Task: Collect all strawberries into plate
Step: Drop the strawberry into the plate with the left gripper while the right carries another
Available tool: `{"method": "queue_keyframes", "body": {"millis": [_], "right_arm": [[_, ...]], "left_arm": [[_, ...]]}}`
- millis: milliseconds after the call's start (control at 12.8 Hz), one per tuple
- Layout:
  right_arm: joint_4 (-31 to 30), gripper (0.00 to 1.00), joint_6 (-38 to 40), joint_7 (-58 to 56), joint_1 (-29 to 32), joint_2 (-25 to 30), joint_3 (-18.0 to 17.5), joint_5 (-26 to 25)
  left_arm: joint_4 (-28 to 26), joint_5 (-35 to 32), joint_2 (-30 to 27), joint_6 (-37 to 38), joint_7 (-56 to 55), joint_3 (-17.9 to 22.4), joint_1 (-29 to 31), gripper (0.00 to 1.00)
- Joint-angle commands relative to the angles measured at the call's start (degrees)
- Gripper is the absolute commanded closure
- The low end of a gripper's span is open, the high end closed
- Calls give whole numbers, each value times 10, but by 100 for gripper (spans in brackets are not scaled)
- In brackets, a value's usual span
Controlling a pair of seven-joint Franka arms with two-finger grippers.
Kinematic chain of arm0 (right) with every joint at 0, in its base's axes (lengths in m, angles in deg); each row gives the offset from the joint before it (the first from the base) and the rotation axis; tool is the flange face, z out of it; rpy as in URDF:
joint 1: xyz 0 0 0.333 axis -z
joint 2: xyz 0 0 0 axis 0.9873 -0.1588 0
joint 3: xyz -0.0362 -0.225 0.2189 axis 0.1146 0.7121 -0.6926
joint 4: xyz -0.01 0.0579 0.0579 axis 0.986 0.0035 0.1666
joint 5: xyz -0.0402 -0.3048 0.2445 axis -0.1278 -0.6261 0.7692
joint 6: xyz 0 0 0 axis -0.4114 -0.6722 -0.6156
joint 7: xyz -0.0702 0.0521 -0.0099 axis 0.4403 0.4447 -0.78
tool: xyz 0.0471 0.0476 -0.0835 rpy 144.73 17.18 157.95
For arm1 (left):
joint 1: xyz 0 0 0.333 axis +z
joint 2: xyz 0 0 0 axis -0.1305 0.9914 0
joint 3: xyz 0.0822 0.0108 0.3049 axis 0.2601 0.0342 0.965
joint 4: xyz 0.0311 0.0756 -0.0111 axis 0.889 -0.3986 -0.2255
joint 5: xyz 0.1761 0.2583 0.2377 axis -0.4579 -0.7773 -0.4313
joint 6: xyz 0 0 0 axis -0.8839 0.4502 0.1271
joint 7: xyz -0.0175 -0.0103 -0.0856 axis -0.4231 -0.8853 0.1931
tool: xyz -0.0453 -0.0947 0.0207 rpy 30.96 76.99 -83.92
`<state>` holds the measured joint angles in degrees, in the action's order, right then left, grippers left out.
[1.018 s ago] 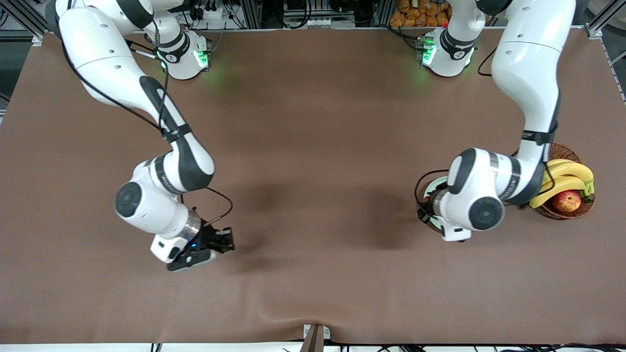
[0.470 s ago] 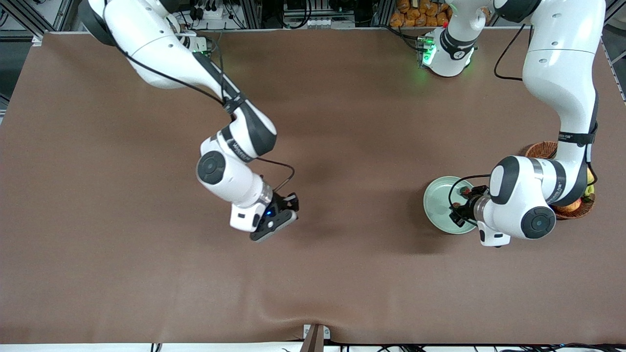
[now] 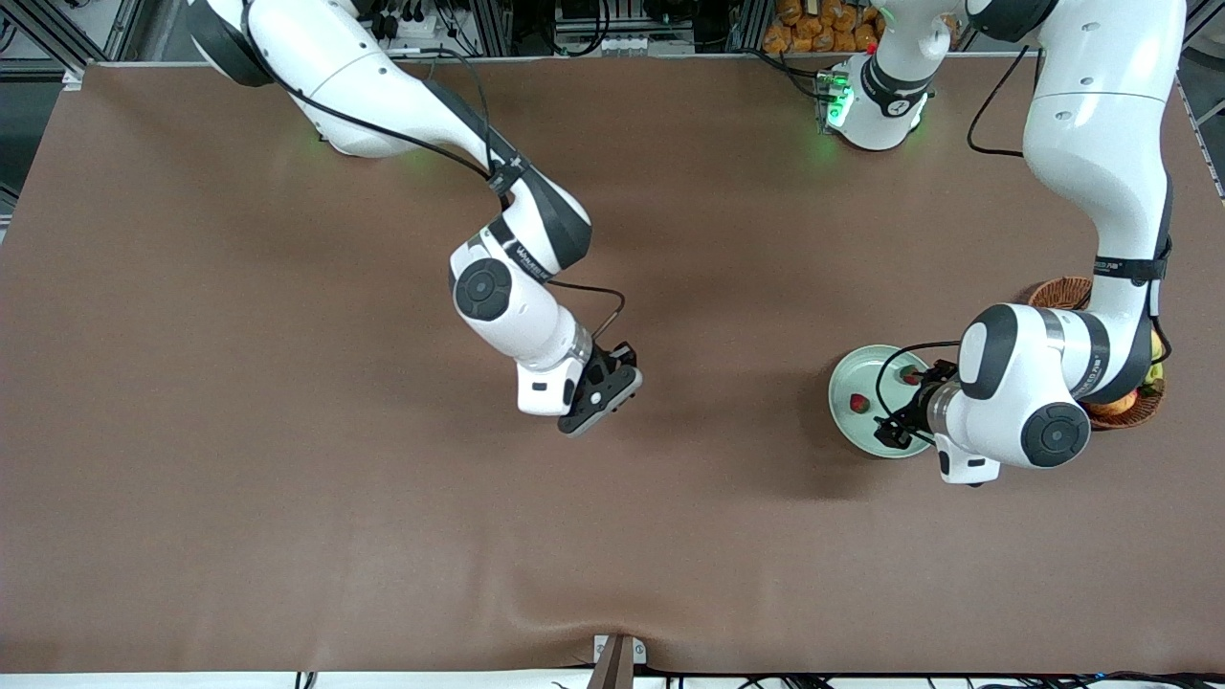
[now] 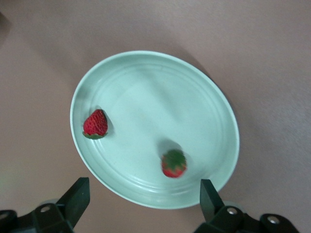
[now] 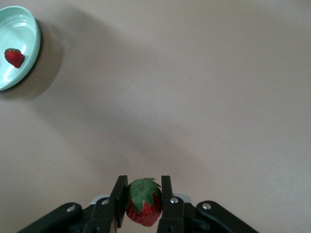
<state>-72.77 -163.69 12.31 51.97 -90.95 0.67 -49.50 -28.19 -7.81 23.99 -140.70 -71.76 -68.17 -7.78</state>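
Right gripper (image 3: 612, 388), fingers clamping the third strawberry (image 5: 144, 202), has swung mid-worktop toward the plate (image 3: 847, 416) lying toward the left arm's end; left gripper (image 4: 143, 201) gapes wide over it.

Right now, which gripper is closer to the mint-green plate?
Left. The left gripper hangs open right over the plate, where two strawberries lie. The right gripper is over the middle of the table, toward the right arm's end, clamped on a third strawberry.
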Motion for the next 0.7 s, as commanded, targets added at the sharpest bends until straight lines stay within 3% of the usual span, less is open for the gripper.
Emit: {"method": "queue_keyframes", "body": {"millis": [0,391,470,548,626], "right_arm": [[3,88,-64,-3,-20,-32,4,-7],[-4,85,-157,4,-89,-75,28,-8],[-7,79,-163,11,-103,-78,42,-8],[-8,69,-164,14,-109,-82,51,-8],[-9,22,-164,14,-109,-82,52,-8]], "left_arm": [[0,-9,-18,3,-11,-7,-7,0],[9,-8,-23,1,-16,-14,-46,0],[14,-8,-21,0,-27,-14,-50,0],[15,-8,-22,0,-39,-14,-60,0],[17,-8,-21,-1,-50,-14,-72,0]]}}
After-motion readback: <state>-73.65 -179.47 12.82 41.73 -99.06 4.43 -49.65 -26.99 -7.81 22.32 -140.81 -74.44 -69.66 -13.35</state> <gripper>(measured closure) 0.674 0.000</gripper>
